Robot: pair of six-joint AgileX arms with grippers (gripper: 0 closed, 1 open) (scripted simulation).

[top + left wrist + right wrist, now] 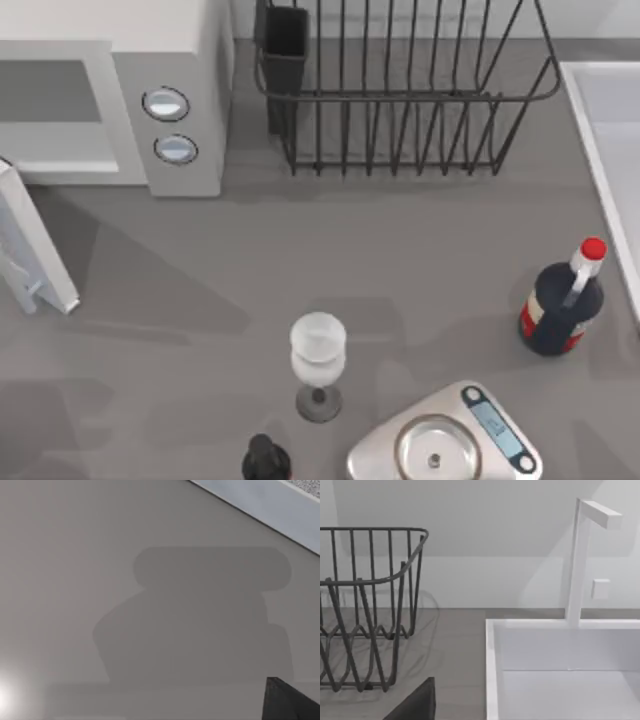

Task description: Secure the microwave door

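Grey table [420, 250], near to far: scale [445, 440], wine glass [318, 355], bottle [562, 300]. Microwave door [35, 245] swung open at left edge; microwave [150, 90] upper left, dish rack [400, 90] beside. My pincers' state: cannot tell.

No text, brand, number or sign can be read in any of the views. The scale [445, 445] at the table's near edge has a small blue display strip [493, 425], but whatever it shows is too small to make out. The dark bottle [560, 305] carries a pale and red label band with no legible lettering. The microwave [170, 90] knobs bear no markings.
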